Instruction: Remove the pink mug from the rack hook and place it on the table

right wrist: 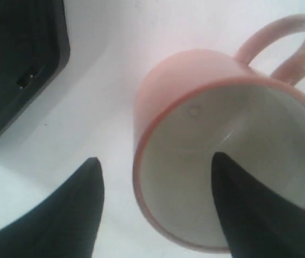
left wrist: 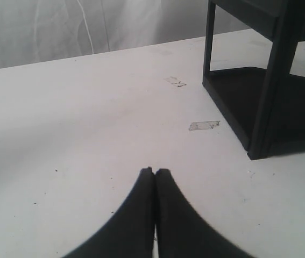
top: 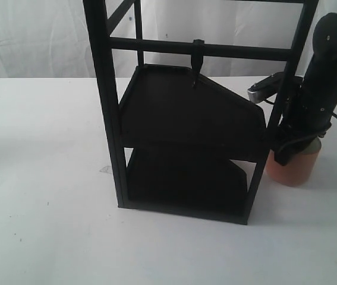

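The pink mug (top: 294,171) stands upright on the white table (top: 49,178), just right of the black rack's front right post. The right wrist view looks down into the pink mug (right wrist: 195,80) with its white inside and its loop handle turned away from the rack. My right gripper (right wrist: 155,159) is open astride the rim, one finger inside the mug and one outside, neither pressing the wall. In the exterior view the right gripper (top: 292,149) sits right over the mug. The rack hook (top: 197,59) hangs bare from the crossbar. My left gripper (left wrist: 155,171) is shut and holds nothing.
The tall black rack (top: 186,119) with two dark shelves stands mid-table; its base corner (right wrist: 18,64) lies close beside the mug. Two scraps of clear tape (left wrist: 203,125) lie on the table near the rack's foot (left wrist: 257,153).
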`<control>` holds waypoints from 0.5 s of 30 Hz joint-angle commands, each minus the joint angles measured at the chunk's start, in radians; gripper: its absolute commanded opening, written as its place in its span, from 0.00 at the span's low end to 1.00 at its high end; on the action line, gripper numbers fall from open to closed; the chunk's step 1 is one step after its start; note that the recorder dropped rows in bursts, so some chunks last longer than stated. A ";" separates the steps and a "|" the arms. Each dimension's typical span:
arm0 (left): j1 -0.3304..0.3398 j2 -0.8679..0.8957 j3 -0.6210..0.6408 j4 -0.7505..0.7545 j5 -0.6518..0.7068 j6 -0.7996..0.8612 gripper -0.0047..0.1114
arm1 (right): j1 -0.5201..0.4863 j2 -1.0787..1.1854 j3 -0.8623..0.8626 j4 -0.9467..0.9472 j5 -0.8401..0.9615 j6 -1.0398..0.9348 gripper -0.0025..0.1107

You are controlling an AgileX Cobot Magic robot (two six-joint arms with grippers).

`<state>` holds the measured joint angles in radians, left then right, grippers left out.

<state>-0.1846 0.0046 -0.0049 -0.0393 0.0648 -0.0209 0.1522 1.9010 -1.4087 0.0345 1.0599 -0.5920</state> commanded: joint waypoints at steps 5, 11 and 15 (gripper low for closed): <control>0.005 -0.005 0.005 -0.011 0.004 -0.001 0.04 | -0.003 -0.042 0.003 -0.009 0.014 -0.031 0.51; 0.005 -0.005 0.005 -0.011 0.004 -0.001 0.04 | -0.003 -0.087 0.003 -0.011 0.016 -0.031 0.51; 0.005 -0.005 0.005 -0.011 0.004 -0.001 0.04 | -0.005 -0.109 0.003 -0.013 0.037 -0.031 0.51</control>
<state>-0.1846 0.0046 -0.0049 -0.0393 0.0648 -0.0209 0.1522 1.8128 -1.4087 0.0238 1.0741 -0.6139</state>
